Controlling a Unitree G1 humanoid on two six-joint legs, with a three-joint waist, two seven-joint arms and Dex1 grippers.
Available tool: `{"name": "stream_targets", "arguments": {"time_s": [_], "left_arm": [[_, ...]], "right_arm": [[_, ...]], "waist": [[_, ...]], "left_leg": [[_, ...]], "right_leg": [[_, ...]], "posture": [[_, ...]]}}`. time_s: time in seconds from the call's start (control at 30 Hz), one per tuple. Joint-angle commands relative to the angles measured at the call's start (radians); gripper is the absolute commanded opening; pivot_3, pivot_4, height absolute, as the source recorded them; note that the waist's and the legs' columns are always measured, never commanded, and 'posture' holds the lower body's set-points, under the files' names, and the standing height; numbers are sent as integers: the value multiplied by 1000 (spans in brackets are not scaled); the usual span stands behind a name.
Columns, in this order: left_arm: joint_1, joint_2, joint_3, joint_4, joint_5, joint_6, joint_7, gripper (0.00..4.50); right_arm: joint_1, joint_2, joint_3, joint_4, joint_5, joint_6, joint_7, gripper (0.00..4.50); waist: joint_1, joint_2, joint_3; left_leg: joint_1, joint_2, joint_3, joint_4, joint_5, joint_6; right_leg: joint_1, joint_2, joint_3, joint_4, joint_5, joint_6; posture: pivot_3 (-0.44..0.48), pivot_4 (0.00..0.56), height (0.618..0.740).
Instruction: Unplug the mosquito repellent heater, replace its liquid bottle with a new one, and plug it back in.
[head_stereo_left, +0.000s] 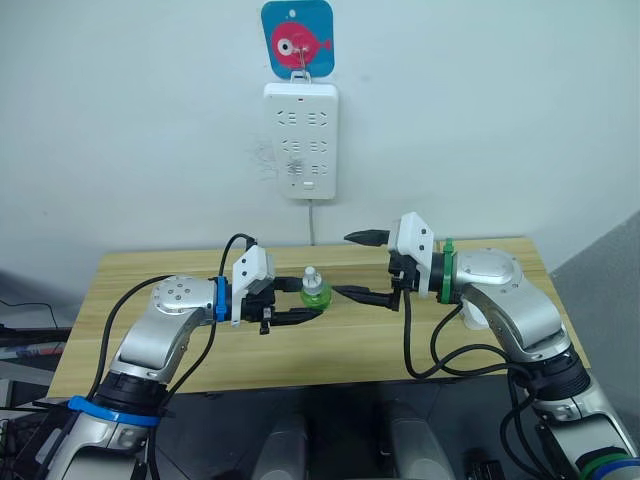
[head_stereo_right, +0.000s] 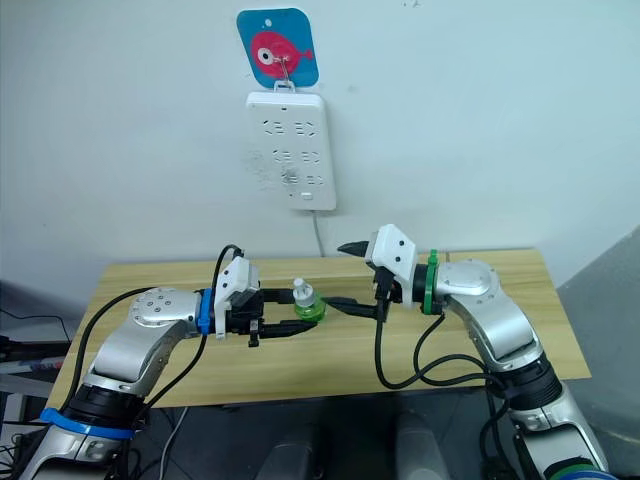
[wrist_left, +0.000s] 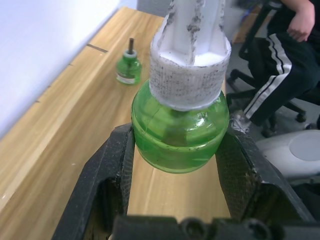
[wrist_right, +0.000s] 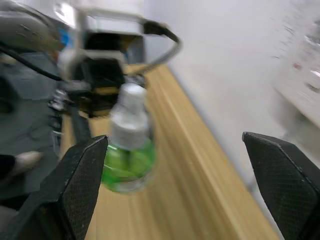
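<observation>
Left claw (head_stereo_left: 300, 303) is closed on the green liquid bottle (head_stereo_left: 315, 291), fingers (wrist_left: 110, 165) pressed against both sides of its round green body; the bottle carries a white cap and is held well above the wooden tabletop (head_stereo_left: 150, 350). Right claw (head_stereo_left: 365, 266) stands wide open just beside the bottle, holding nothing, one finger pointing at the bottle and one nearer the wall. A second green bottle (wrist_left: 128, 67) stands upright on the tabletop near the wall. A white power strip (head_stereo_left: 300, 140) hangs on the wall above. A seated person (wrist_left: 285, 65) appears beyond the tabletop.
</observation>
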Motion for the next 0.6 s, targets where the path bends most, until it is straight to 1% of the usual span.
{"name": "stream_targets", "arguments": {"time_s": [0.03,0.17,0.23,0.27,0.43,0.6], "left_arm": [[-12,7,8,-17,-3,-15,-11,2159],[-6,17,5,-26,-1,-25,-27,2159],[-6,18,4,-28,4,-36,-33,2159],[-6,17,4,-29,5,-38,-33,2159],[-16,3,2,-39,2,-38,-24,2159],[-8,2,0,-54,1,-36,-21,2159]], "right_arm": [[0,46,4,-64,79,62,-11,4491],[-18,111,6,-74,108,133,-66,4491],[-31,147,15,-59,112,154,-92,4142],[-35,158,22,-51,108,157,-100,3926],[-42,154,56,-18,64,128,-100,2156],[-41,139,66,-23,62,131,-86,2156]], "waist": [[0,0,0],[0,0,0],[0,0,0],[0,0,0],[2,0,0],[1,0,0]], "left_leg": [[0,0,0,0,0,0],[0,0,0,0,0,0],[0,-1,0,0,0,0],[0,0,0,0,0,0],[0,-1,0,0,0,0],[0,-1,0,0,0,0]], "right_leg": [[0,0,0,0,0,0],[0,0,0,0,0,0],[0,0,0,0,0,0],[0,0,0,0,0,0],[0,0,0,0,0,0],[0,0,0,0,0,0]], "posture": [[-62,214,740],[-60,213,740],[-59,213,740],[-57,213,740],[-52,216,740],[-50,219,740]]}}
